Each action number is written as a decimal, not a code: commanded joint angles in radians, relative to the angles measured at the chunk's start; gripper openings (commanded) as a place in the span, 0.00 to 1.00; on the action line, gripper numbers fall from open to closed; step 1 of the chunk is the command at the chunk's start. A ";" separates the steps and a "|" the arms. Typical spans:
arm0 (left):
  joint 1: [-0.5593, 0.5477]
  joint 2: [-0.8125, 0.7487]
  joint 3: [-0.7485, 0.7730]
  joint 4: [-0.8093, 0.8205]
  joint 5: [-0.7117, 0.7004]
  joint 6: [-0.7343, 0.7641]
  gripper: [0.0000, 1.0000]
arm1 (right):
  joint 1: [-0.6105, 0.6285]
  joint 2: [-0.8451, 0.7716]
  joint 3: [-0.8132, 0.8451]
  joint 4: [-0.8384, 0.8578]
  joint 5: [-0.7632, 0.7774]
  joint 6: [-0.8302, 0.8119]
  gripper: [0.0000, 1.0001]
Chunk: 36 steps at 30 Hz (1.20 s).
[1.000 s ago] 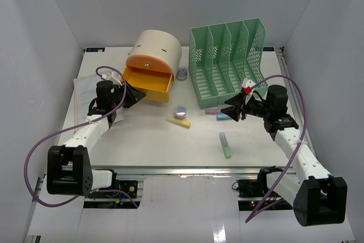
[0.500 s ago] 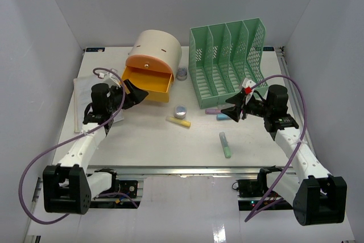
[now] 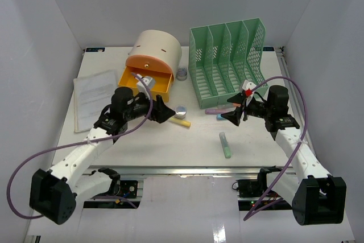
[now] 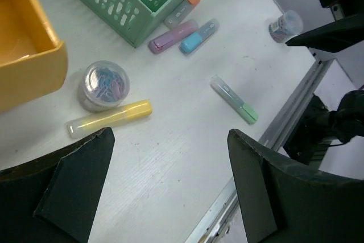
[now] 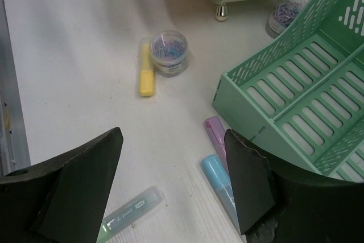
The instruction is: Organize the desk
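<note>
**A:** White and flat, the wide desk (image 3: 142,140) spreads beneath both our arms, with its metal rail at our base end. A printed sheet of paper (image 3: 94,98) lies off to the outer side of our left gripper (image 4: 169,140), and we leave that alone.

**B:** Agreed. Our left jaws stand wide apart with nothing between them. They hover over the yellow highlighter pen (image 4: 108,119), which lies just ahead of one finger.

**A:** We judge the purple highlighter by the rack to be the pick. A clear round tub of paper clips (image 4: 104,85) sits right beside the yellow pen on the far side. Whether they touch, we cannot tell.

**B:** So we turn the wrist until the fingers straddle the purple pen's narrow body, then come down at its middle with the far finger clear of the rack. The open orange plastic drawer (image 4: 23,55) is close by the gripper, so the carry is likely short.

**A:** A green-capped clear marker (image 4: 234,99) lies alone between our two grippers.

**B:** Our right gripper (image 5: 170,140), jaws likewise spread and empty, hangs above the purple highlighter (image 5: 213,129) and the light-blue highlighter (image 5: 219,183). Both lie near the foot of the green slotted file rack (image 5: 284,101). We should hold that arm back so the two do not cross.
</note>
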 commanded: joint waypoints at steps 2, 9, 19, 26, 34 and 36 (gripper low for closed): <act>-0.247 0.159 0.171 -0.058 -0.256 0.170 0.92 | -0.023 -0.004 0.035 0.000 -0.041 -0.022 0.79; -0.384 0.421 0.363 -0.129 -0.509 0.303 0.92 | -0.030 -0.007 0.037 0.000 -0.046 -0.024 0.79; -0.388 0.726 0.600 -0.240 -0.727 0.317 0.94 | -0.035 -0.007 0.040 0.000 -0.047 -0.026 0.80; -0.388 0.840 0.677 -0.315 -0.796 0.322 0.94 | -0.036 -0.009 0.042 0.000 -0.048 -0.027 0.80; -0.388 0.885 0.697 -0.372 -0.834 0.351 0.95 | -0.036 -0.007 0.040 0.000 -0.049 -0.027 0.80; -0.388 0.895 0.697 -0.388 -0.828 0.349 0.95 | -0.036 -0.006 0.040 0.000 -0.049 -0.027 0.80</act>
